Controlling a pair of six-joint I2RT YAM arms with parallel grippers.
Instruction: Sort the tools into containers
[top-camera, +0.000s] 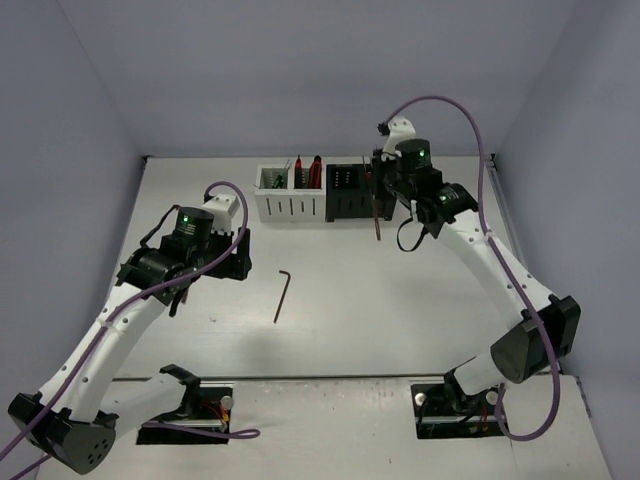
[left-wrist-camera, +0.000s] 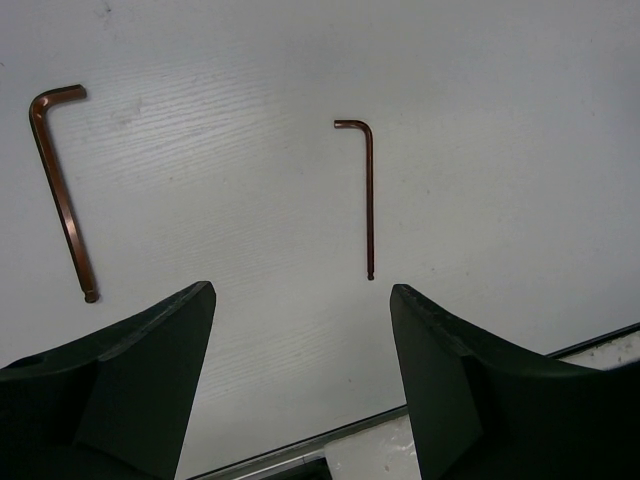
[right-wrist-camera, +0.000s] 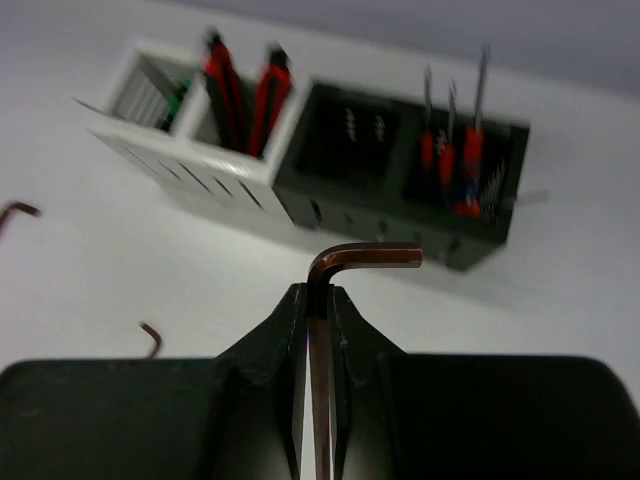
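Observation:
My right gripper (right-wrist-camera: 318, 295) is shut on the long shaft of a dark L-shaped hex key (right-wrist-camera: 365, 258), whose bent end sticks out above the fingertips. In the top view that hex key (top-camera: 377, 225) hangs below the right gripper (top-camera: 378, 197), just in front of the black container (top-camera: 345, 207). The white container (top-camera: 290, 208) stands to its left. My left gripper (left-wrist-camera: 302, 290) is open above the table with nothing between its fingers. A thick hex key (left-wrist-camera: 60, 190) and a thin hex key (left-wrist-camera: 368, 200) lie ahead of it.
The white container (right-wrist-camera: 190, 165) holds red-handled pliers (right-wrist-camera: 240, 95) and a green handle (right-wrist-camera: 178, 100). The black container (right-wrist-camera: 380, 225) holds red and blue screwdrivers (right-wrist-camera: 460, 160) in its right compartment. One hex key (top-camera: 282, 295) lies mid-table. Grey walls enclose the table.

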